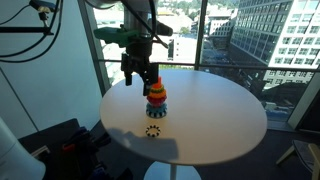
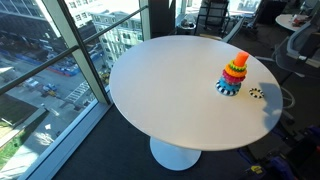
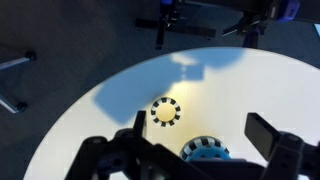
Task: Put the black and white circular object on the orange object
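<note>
The gripper (image 3: 200,128) was held with fingers spread; the black and white circular object (image 3: 165,112) was seen flat ahead of them, untouched.

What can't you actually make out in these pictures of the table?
Cone-shaped ring-stacking toy: wrist view shows only its blue base; the gripper and bottom edge hide the orange top.

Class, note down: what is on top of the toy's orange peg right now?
Nothing: the orange object is bare in both exterior views. The black and white circular object lies on the table beside the tower. The wrist view does not show the peg.
</note>
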Controlling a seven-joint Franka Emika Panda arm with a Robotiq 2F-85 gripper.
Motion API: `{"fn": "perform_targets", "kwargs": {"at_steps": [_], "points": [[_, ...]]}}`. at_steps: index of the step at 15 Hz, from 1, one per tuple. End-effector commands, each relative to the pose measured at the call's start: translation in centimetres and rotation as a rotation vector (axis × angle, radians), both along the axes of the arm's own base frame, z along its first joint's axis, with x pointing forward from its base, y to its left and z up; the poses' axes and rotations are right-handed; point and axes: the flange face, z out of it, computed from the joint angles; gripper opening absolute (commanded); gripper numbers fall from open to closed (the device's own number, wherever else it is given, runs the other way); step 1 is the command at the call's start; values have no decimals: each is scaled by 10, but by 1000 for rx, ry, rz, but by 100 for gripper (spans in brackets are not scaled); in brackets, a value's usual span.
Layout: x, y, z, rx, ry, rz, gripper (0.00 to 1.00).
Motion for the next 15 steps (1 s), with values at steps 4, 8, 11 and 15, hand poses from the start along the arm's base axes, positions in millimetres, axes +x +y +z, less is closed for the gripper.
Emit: {"fn": "perform_targets", "kwargs": {"at_steps": [4, 8, 11, 15], "points": [[22, -5, -23, -4, -64, -101, 100], [36, -2, -53, 2, -83, -95, 100], [45, 2, -80, -17, -72, -68, 100], [52, 11, -115, -46, -59, -38, 100]]}}
